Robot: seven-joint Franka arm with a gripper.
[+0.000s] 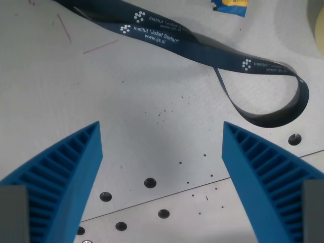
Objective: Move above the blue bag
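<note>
Blue bag (230, 6), a small glossy packet in blue with a yellow patch on it, is showing only as a sliver at the top edge of the wrist view, a little to the wrist view's right of centre; most of it is running out of the picture, so its full shape and any print on it cannot be made out. It is lying on the pale grey, lightly speckled tabletop (152, 86), well apart from the gripper (162, 152), whose two ribbed blue plastic fingers (66, 172) are rising from the bottom corners and standing wide apart with nothing between them but bare table. Between the bag and the fingers, a dark navy fabric lanyard (202, 48) printed with white "Institut Jožef Stefan" lettering is stretching diagonally from the upper left and curling into a loop (268, 101) on the wrist view's right, just above the right-hand finger. Round dark screw holes (150, 183) are dotting the table near the bottom, and thin red pen marks (99, 47) are showing at the upper left. A pale cream curved object (319, 23) is being cut off at the top right corner and cannot be identified.
</note>
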